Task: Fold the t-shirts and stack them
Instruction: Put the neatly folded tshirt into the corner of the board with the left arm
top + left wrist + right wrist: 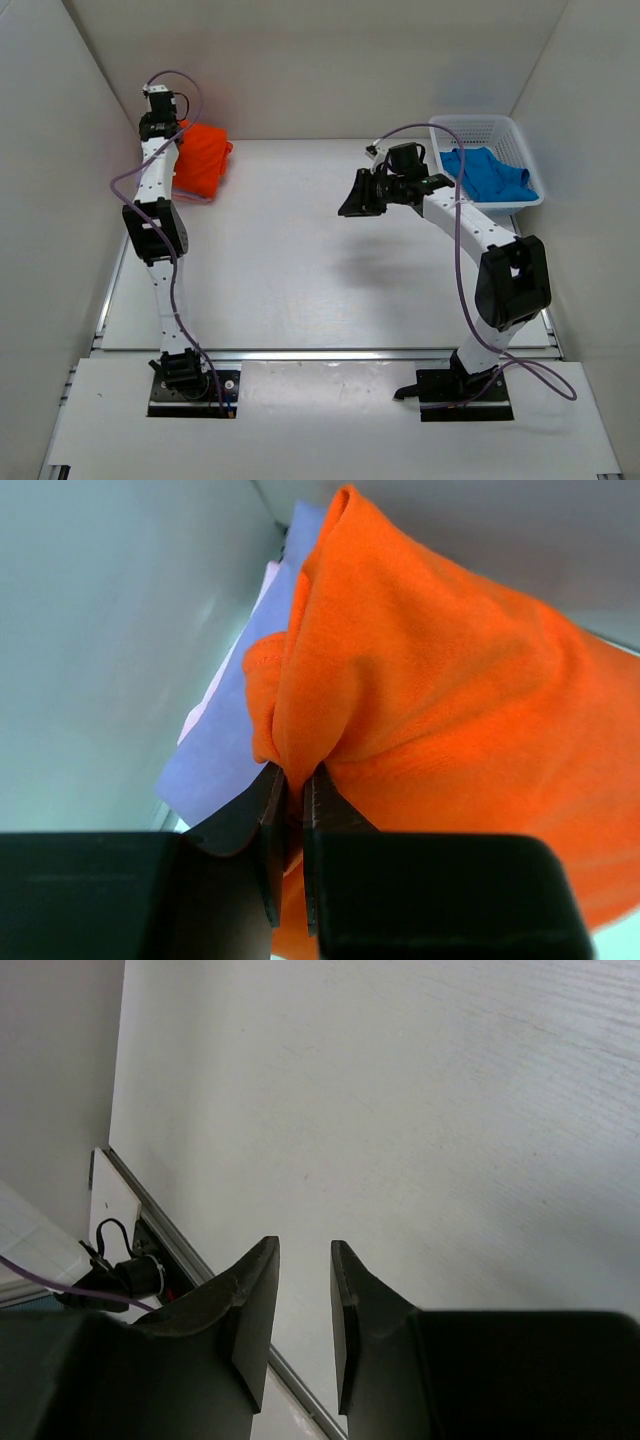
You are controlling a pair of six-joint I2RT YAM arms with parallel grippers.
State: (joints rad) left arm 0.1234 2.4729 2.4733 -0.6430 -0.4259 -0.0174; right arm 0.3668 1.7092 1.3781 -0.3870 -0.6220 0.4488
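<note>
Left hand [296, 782], pinched on a fold of the orange shirt [450, 700], should set it squarely on the lavender shirt [240, 735] before releasing; right hand [302, 1260] hangs empty, slightly open.

From above, the left arm [155, 195] hides part of the bright orange cloth t-shirt [202, 160]. Up close, that shirt buries most of the lavender t-shirt [235, 740], all but a sliver of the pale pink t-shirt [200, 712], and runs off the right edge.

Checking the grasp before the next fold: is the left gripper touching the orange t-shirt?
Touching. The left wrist view shows the left gripper closed on a fold of the orange t-shirt, with cloth pinched between its jaws.
</note>
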